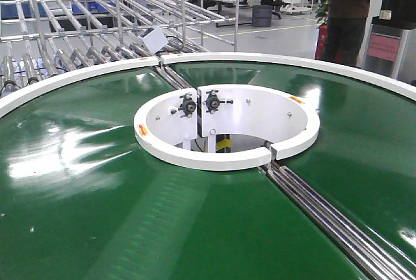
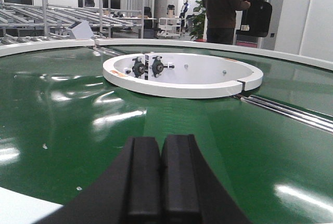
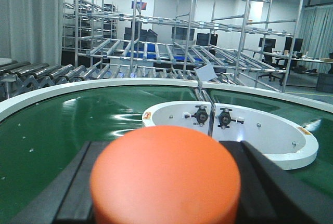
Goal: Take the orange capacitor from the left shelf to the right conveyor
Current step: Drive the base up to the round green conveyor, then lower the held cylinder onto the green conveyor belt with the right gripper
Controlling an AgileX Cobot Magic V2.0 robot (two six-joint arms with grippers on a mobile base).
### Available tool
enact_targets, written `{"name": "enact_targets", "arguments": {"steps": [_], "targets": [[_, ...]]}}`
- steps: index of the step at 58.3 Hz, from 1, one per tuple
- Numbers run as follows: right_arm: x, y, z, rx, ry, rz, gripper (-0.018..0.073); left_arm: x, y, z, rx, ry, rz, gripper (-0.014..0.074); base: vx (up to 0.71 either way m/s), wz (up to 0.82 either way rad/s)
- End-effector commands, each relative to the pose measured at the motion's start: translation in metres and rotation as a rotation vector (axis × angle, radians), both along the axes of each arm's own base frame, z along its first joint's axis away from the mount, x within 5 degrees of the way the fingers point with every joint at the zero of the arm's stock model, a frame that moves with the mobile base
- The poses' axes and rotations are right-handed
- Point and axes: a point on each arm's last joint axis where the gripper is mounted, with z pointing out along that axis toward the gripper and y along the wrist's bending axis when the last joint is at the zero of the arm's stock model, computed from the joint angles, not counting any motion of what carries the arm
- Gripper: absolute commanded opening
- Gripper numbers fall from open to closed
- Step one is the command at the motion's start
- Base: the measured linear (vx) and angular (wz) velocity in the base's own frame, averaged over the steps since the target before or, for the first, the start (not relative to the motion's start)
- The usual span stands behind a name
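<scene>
capacitor (image 3: pixel 165 187): smooth, round orange end, blurred, fills the lower middle of the right wrist view, clamped between the black fingers of the right gripper (image 3: pixel 165 148). the conveyor (image 1: pixel 97 189) spreads just beyond it. left gripper (image 2: pixel 161 148): matte black pads pressed together, nothing between them, low over the conveyor's near edge. conveyor surface glossy dark green, streaked with glare. curved white outer rim (image 1: pixel 78 75). white centre ring (image 1: pixel 227 158). ribbed metal seam strip (image 1: pixel 338 218) runs outward from the ring.

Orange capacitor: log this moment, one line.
right hand: shut on orange capacitor | left hand: shut, empty | conveyor: capacitor not placed
</scene>
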Motion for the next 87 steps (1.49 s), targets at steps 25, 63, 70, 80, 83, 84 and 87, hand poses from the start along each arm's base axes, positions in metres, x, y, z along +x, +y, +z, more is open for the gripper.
{"name": "enact_targets", "arguments": {"steps": [25,63,70,80,83,84,87], "targets": [[-0.002,-0.001,0.017,0.037,-0.103,-0.005,-0.0008,-0.003,0.001,0.018,-0.037,-0.112,-0.005,-0.0006,0.03,0.03],[0.027,0.011,0.043,0.139,-0.191,-0.004,-0.0008,-0.003,0.001,0.018,-0.037,-0.112,-0.005,-0.0006,0.00,0.00],[0.074,0.032,0.060,0.090,-0.095,-0.007,-0.0008,-0.003,0.001,0.018,-0.037,-0.112,-0.005,-0.0006,0.00,0.00],[0.155,0.068,0.065,-0.001,0.019,-0.014,-0.0008,-0.003,0.001,0.018,-0.037,-0.112,-0.005,-0.0006,0.00,0.00],[0.176,0.077,0.063,-0.016,0.032,-0.016,-0.0008,-0.003,0.001,0.018,-0.037,-0.112,-0.005,-0.0006,0.00,0.00],[0.184,0.080,0.061,-0.018,0.034,-0.017,-0.0008,-0.003,0.001,0.018,-0.037,-0.112,-0.005,-0.0006,0.00,0.00],[0.201,0.088,0.056,-0.018,0.033,-0.020,-0.0008,-0.003,0.001,0.018,-0.037,-0.112,-0.005,-0.0006,0.00,0.00]]}}
